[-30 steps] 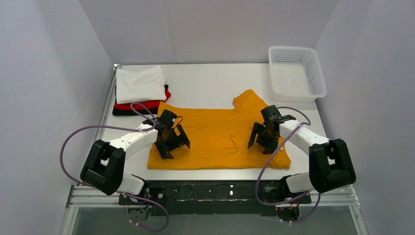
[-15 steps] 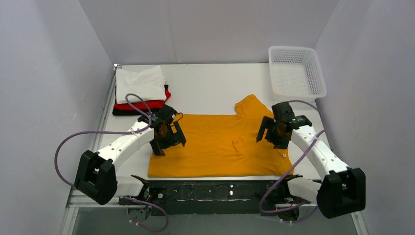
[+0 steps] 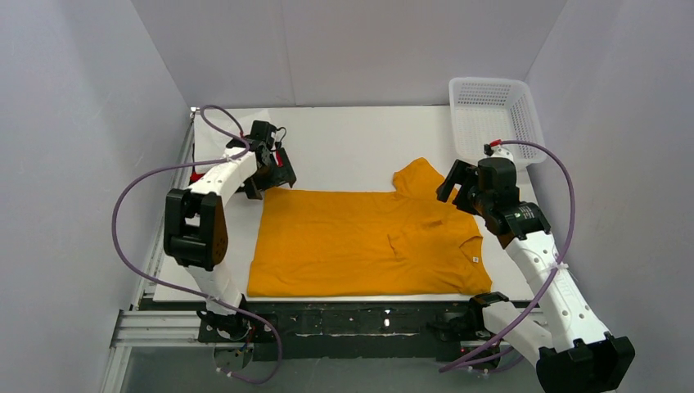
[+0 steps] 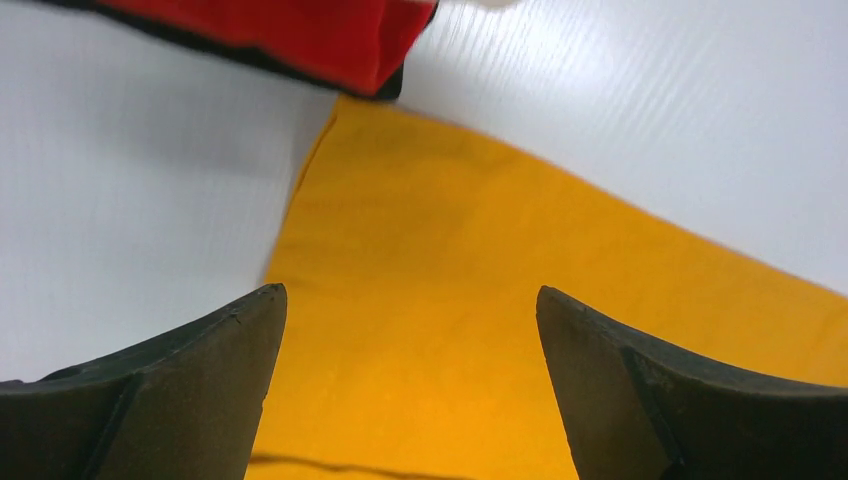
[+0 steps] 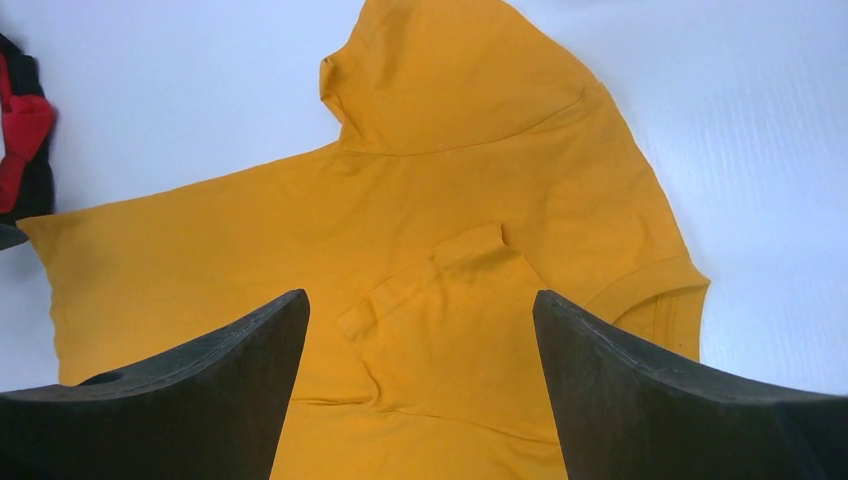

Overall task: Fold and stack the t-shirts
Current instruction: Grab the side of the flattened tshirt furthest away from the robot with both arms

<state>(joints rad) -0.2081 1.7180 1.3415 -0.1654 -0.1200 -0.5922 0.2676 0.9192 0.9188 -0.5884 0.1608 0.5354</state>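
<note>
T-shirts lie in two places on the white worktop point(image 3: 352, 143). An orange t-shirt point(image 3: 360, 246) is spread flat across the centre of the top view, one sleeve pointing up toward the white lattice basket point(image 3: 495, 123) in the upper right corner. At upper left sits a folded stack, largely hidden by the left arm; the left wrist view shows a red t-shirt point(image 4: 300, 35) there, and the right wrist view a black t-shirt point(image 5: 35, 195) under it. The left claw point(image 4: 408, 292) hangs spread wide over the orange shirt's upper left corner, holding nothing. The right claw point(image 5: 420, 295) is also spread and empty above the shirt's right half. A small white label point(image 3: 473, 257) shows near the right hem.
</note>
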